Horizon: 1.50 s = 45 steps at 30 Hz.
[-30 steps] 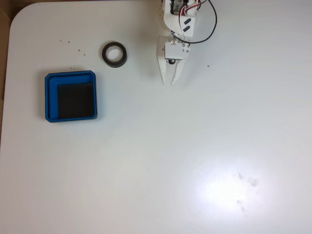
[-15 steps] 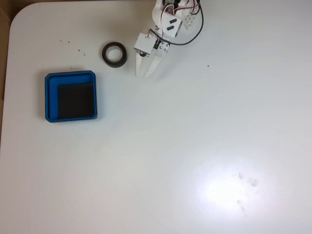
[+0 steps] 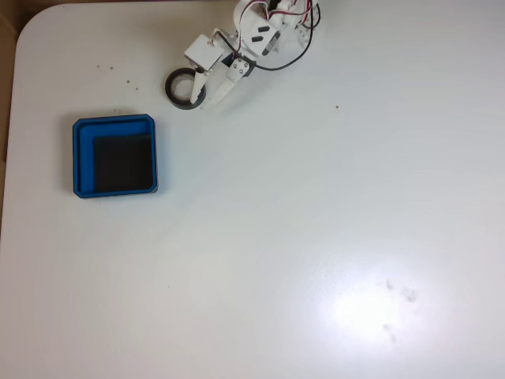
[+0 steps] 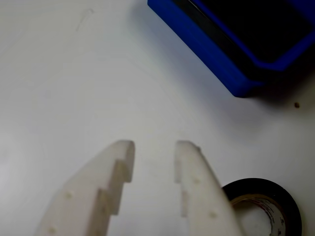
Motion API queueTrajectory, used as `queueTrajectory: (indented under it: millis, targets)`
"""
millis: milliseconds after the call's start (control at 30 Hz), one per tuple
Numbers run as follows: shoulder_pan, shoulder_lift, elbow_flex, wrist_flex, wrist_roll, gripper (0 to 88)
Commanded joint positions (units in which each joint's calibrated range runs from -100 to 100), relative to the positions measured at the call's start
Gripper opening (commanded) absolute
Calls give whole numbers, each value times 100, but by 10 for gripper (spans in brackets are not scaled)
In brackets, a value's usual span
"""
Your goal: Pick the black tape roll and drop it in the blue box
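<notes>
White tabletop [image 3: 316, 237] fills the fixed view, bare apart from a few dark specks and a patch of glare toward the lower right.

On it, near the top edge and left of centre, the black tape roll [image 3: 180, 88] lies flat with its open centre facing up. In the wrist view the roll [image 4: 268, 194] sits at the lower right, its pale inner core visible, just beside the outer face of the right-hand finger [image 4: 204, 191] rather than between the two fingers.

The gripper [image 3: 207, 101] hangs over the roll's right edge in the fixed view, and its white body partly covers the ring. Its jaws stand slightly apart with bare table in the gap and nothing held. Whether the finger touches the roll cannot be told.

The blue box [image 3: 83, 158] rests below and to the left of the roll in the fixed view, well apart from it and empty; its corner [image 4: 221, 64] shows at the top right of the wrist view.

The step in hand appears to be the approach for the pick. The next move likely calls for shifting the gripper sideways and opening it wider, so that one finger enters the roll's centre or both straddle the ring, before closing.
</notes>
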<state>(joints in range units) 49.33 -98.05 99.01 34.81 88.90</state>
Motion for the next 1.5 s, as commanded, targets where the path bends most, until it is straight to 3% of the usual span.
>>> queueTrajectory:
  millis: [0, 600, 1467]
  targets:
    - [250, -53, 54, -49, -11, 18]
    - [1383, -53, 54, -49, -11, 18]
    - [1540, 56, -18, -115, 33, 20]
